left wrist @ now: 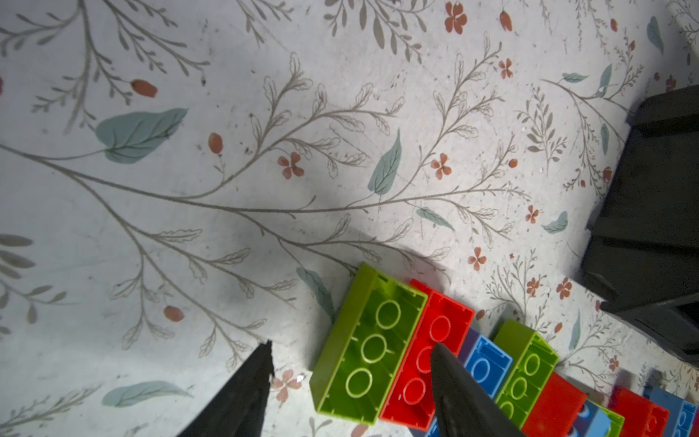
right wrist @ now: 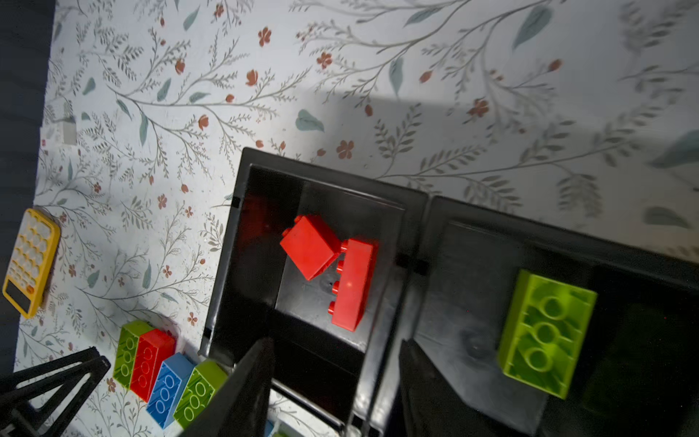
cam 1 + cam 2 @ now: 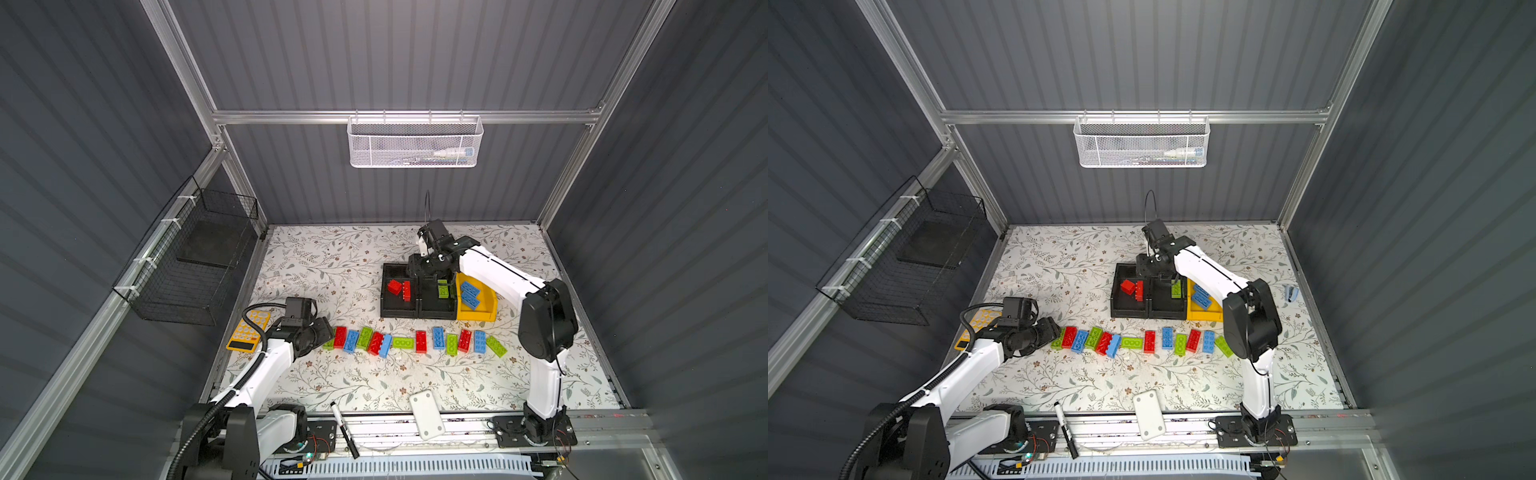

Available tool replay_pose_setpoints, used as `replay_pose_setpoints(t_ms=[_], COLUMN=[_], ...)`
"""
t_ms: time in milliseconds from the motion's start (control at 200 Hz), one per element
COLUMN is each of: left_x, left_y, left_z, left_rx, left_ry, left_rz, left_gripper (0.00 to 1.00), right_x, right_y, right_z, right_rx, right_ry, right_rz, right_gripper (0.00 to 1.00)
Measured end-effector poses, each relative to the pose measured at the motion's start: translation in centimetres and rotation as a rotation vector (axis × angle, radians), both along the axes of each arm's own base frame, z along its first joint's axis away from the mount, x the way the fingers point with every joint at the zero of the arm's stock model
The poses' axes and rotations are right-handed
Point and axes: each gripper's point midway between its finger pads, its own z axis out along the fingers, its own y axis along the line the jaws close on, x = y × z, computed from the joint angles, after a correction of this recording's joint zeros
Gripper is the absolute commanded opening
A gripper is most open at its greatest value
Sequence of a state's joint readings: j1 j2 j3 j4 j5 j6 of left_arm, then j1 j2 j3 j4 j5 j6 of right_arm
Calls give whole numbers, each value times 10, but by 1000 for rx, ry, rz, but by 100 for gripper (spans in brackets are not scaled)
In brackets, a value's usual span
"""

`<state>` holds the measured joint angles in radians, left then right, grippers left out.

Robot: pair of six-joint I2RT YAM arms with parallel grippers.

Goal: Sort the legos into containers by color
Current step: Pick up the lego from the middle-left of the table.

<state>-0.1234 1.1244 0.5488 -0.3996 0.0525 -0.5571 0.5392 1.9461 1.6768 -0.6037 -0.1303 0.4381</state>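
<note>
At the front rail lie a black marker [image 3: 345, 430] and a white plate [image 3: 426, 415], at the near edge of the flowered worktop [image 3: 374, 382]. Past them a row of legos [image 3: 415, 341] in red, lime green and light blue runs across the worktop, most of them side by side and touching. The left hand [image 1: 350, 346] is low over the row's left end, its fingers spread wider than one brick. The end green brick [image 1: 363, 348] lies hollow side up between them, and one finger [image 1: 454, 382] stands over the red brick [image 1: 446, 321] next to it. Whether either finger touches plastic I cannot tell, and nothing is gripped. Just beside that arm a yellow-orange calculator [image 3: 249, 330] lies at the worktop's left edge. Farther back three containers stand in a line, touching one another: a black bin [image 2: 246, 227] with two red bricks [image 2: 314, 246], a second black bin [image 2: 461, 272] with a green lego [image 2: 544, 333] lying hollow side up, and a yellow bin [image 3: 490, 309] with blue bricks [image 3: 471, 295]. The right hand [image 2: 334, 346] hangs above the wall shared by the two black bins, fingers parted — nothing between them. A white mesh basket [image 3: 415, 143] hangs high on the back wall, and a black wire basket [image 3: 195, 257] on the left wall.
</note>
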Motion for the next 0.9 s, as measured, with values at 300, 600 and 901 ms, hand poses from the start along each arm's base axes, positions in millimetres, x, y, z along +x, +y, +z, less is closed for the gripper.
replay_pose_setpoints(t_ms=[300,600,901], left_x=[0,17,36], left_y=[0,8,24], left_z=[-20,-19,-16], left_rx=[15,76,107], left_ry=[78,99,102], left_rz=[-6,6,47], left_gripper=[58,48,56], right_x=[-1,-8,-2], right_y=[-48,-63,-75], right_z=[-6,-26,-20], right_rx=[-3,-16,-10], right_ry=[11,52,39], right_rz=[-97,-129,-158], right_gripper=[55,55,55])
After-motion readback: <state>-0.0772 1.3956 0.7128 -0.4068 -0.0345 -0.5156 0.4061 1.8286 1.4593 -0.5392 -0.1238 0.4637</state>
